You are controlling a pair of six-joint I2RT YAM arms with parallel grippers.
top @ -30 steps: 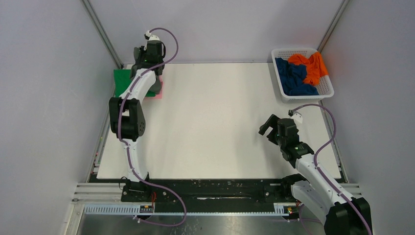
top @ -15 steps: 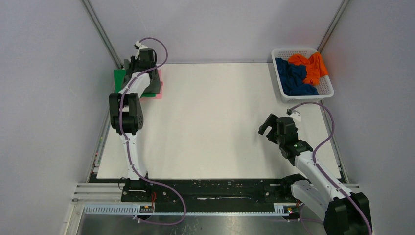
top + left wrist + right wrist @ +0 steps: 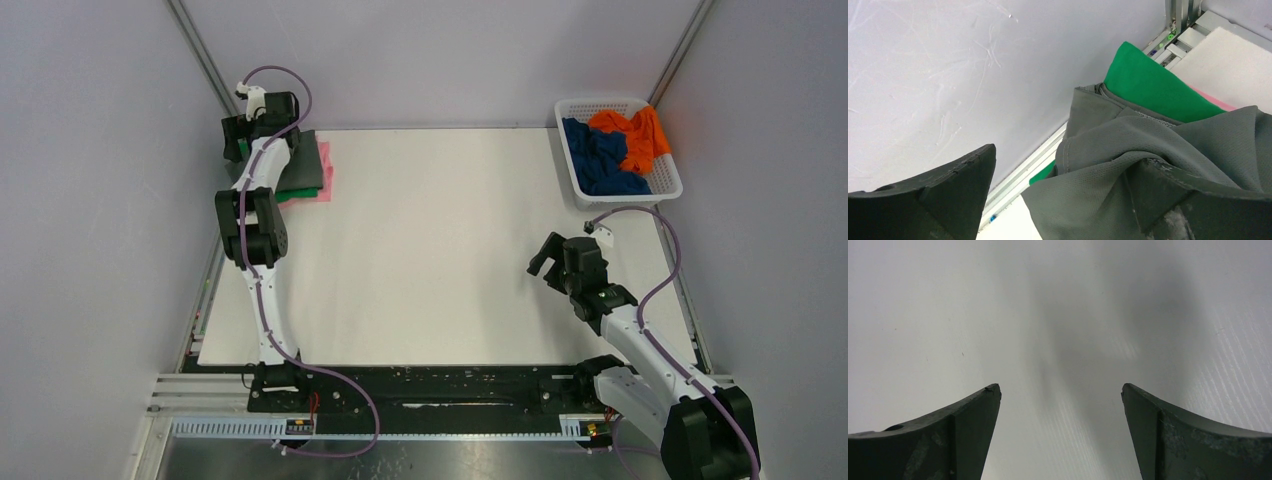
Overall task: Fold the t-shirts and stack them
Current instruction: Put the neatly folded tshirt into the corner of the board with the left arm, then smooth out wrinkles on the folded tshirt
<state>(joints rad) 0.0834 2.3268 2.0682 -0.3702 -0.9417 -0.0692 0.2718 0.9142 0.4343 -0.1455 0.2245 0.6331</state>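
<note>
While pale grey walls box in the white table (image 3: pixel 430 250), a white lattice basket (image 3: pixel 668 182) sits on its far-right corner.
Basket: crumpled navy shirt (image 3: pixel 597 160), orange shirt (image 3: pixel 640 135). Table's far-left corner: dark grey shirt (image 3: pixel 1158 145) over green shirt (image 3: pixel 1153 85), pink shirt (image 3: pixel 325 170) peeking out. Left gripper (image 3: pixel 1068 155) spread there, grey cloth draped on one finger. Right gripper (image 3: pixel 1060 387) spread above table's near-right, empty.

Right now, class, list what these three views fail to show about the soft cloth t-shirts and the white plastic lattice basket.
- Pink t-shirt: top view, only an edge shows; the dark grey t-shirt and green t-shirt cover it.
- Navy blue t-shirt and orange t-shirt: top view, crumpled in the white plastic lattice basket, undersides hidden.
- Left wrist view: the frame edge cuts off the dark grey t-shirt.
</note>
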